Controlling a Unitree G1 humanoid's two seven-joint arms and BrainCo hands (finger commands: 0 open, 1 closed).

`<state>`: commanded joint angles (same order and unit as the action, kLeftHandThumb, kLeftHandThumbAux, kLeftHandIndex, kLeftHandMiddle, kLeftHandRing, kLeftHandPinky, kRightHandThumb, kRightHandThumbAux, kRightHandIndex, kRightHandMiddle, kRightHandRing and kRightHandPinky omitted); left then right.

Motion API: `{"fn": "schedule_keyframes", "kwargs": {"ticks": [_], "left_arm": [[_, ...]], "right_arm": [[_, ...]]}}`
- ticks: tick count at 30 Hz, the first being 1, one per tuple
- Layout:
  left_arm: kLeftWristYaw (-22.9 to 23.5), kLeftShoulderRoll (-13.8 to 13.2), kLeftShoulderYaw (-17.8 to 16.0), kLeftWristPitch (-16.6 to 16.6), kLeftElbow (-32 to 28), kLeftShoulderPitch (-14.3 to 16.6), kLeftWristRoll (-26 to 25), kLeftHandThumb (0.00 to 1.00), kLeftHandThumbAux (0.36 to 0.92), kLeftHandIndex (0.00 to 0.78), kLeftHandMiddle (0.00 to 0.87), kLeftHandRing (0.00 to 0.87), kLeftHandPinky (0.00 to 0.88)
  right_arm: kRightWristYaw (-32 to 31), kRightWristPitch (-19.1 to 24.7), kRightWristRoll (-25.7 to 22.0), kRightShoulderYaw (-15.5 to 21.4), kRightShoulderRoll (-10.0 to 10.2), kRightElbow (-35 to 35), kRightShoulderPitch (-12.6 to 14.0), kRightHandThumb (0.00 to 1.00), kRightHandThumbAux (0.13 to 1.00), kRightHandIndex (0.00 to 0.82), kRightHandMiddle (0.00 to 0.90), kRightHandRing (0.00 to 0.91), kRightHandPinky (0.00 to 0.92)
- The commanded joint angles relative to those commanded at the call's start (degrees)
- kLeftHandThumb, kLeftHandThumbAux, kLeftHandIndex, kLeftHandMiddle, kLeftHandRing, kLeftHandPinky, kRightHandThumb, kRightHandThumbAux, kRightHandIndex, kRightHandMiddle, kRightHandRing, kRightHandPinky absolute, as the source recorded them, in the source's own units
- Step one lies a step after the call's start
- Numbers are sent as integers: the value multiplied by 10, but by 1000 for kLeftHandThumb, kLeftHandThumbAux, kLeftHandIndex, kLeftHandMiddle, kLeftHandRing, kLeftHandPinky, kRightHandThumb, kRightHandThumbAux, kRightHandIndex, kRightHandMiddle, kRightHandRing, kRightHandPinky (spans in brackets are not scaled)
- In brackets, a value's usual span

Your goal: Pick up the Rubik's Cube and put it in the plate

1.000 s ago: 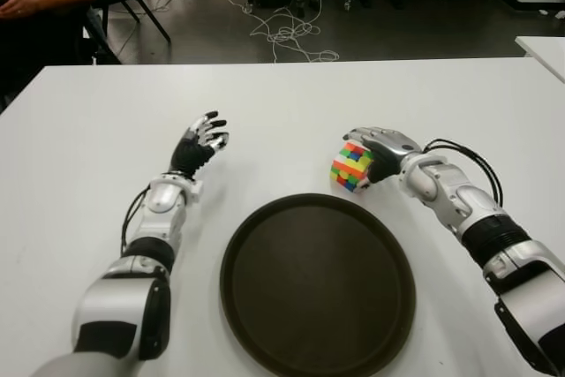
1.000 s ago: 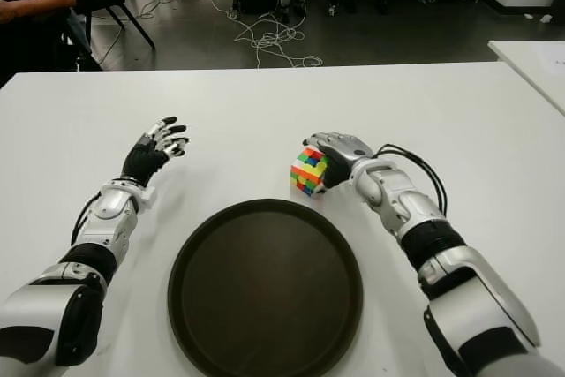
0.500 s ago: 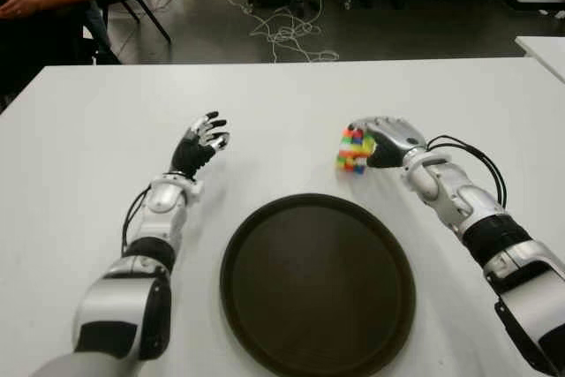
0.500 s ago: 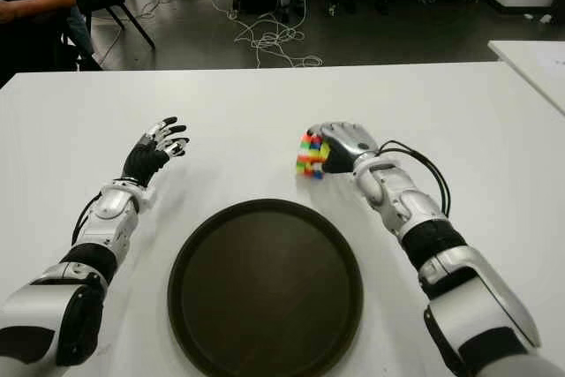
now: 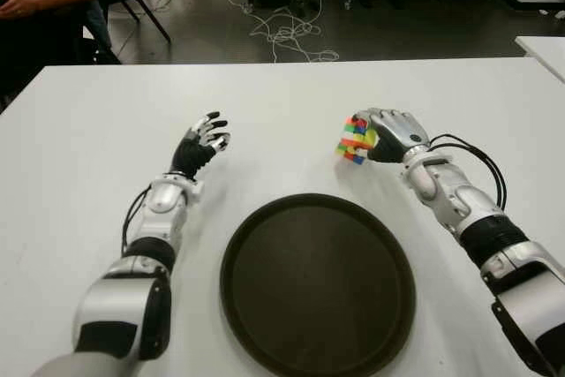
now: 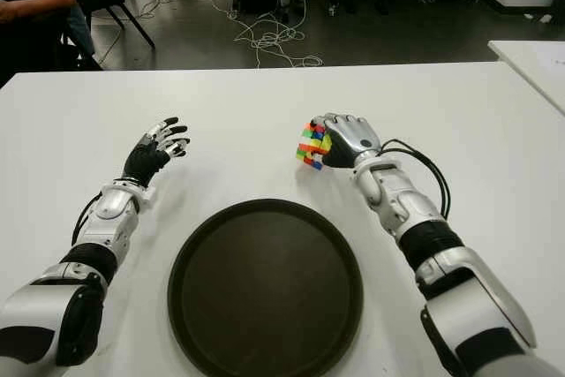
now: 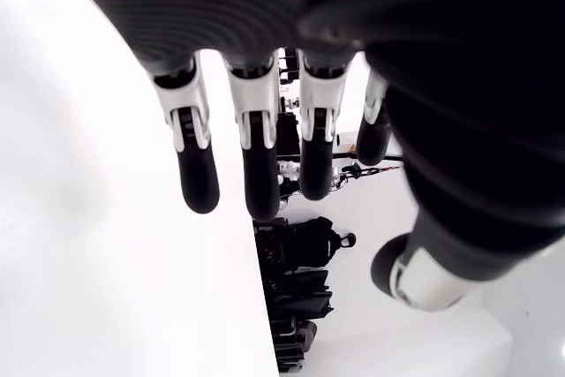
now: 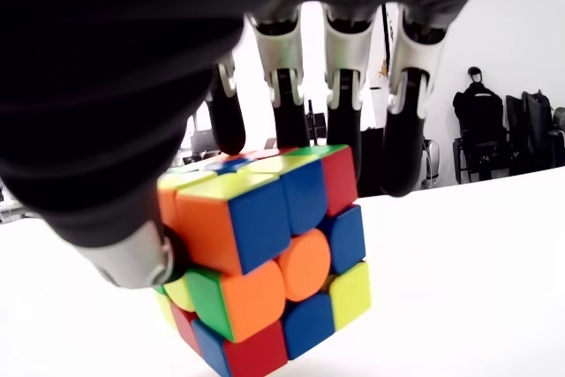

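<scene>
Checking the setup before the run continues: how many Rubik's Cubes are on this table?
1. The Rubik's Cube is gripped in the right hand, beyond the empty plate; none shows elsewhere.

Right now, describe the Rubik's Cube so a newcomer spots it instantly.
On the white table, look just beyond the far right rim of the round dark plate. There the right hand grips the Rubik's Cube, lifted and tilted. It is the only multicoloured object there.
</scene>
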<state>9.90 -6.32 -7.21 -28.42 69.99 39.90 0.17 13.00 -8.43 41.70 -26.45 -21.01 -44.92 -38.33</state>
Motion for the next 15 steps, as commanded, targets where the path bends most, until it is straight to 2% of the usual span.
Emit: {"fn": "schedule_keyframes", "kwargs": {"ticks": [4,15], "left_arm": [[0,0,-1,-1,0,0,-1,232,702,129,200,221,242],[0,0,-2,1,1,0,-2,242,685,126,200,226,263]], "right_arm": [[13,-6,-1,6,-1,-4,1,825,700,360,521,453,366],[40,-21,1,8,-2,-26,-2,825,699,362,522,474,384]]}}
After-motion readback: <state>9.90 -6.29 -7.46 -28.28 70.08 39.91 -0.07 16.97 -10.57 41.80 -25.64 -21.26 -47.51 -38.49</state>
